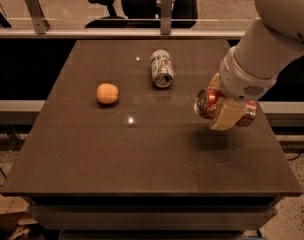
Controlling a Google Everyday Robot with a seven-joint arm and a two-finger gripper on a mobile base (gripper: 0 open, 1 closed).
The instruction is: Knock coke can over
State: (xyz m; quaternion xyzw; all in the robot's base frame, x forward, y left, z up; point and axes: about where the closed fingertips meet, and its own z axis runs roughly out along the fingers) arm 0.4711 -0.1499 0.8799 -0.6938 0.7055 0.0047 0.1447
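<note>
"Red aluminium between the fingers (223, 119), then? Where was the coke can (207, 105)?"

"Clamped crosswise in the gripper (228, 112), over the right side of the table (142, 159), near its right edge. A tan finger lay across the can's middle, so the gripper was closed on it, not standing wide."

"Upright?"

"No. Its long axis ran about level, roughly left to right. The silver top pointed left toward the table's middle, and the bottom end poked out on the right under the arm (262, 59)."

"Resting on the surface?"

"I could not tell for sure. A dark shadow sat on the table just below it, which I took to mean it hung a little clear."

"So which way did it lie from the gripper?"

"Inside it, so no reach was left to make. I judged the next move turned on that level axis: lowered and released, the can would rest on its side. Being round, it might roll toward the near or far edge."

"Anything close?"

"The white-and-green can (162, 69) lay on its side toward the far left, the orange (107, 93) further left, both well apart from it."
</note>
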